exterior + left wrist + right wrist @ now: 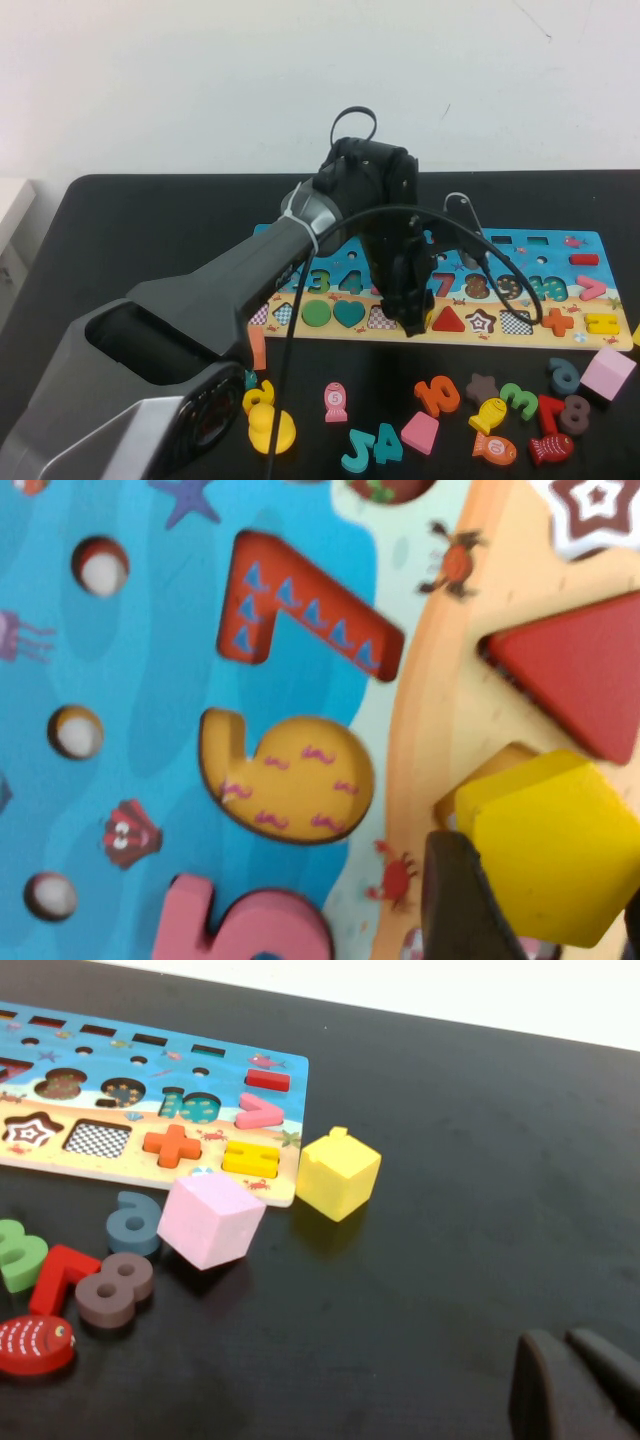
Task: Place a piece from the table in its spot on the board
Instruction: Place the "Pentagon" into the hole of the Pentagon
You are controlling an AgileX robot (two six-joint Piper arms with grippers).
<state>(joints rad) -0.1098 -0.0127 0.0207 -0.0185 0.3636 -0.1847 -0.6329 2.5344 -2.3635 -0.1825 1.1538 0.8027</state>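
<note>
The right gripper (575, 1385), jaws together, idles by the table's (120, 230) right edge. Farther in, the left gripper (412, 318) holds the piece (555, 855) directly over its place (495, 765) along the board's (545, 343) near edge, beside the red triangle (580, 670).

I see a yellow duck (270, 430) near me on the black top. A pink fish (336, 400) lies beside it. An orange ten (437, 394) and a pink house shape (420, 432) sit close together. A pink cube (211, 1219) and a yellow cube (337, 1173) stand near each other. A brown eight (115, 1289) lies by a red fish (33, 1344).
</note>
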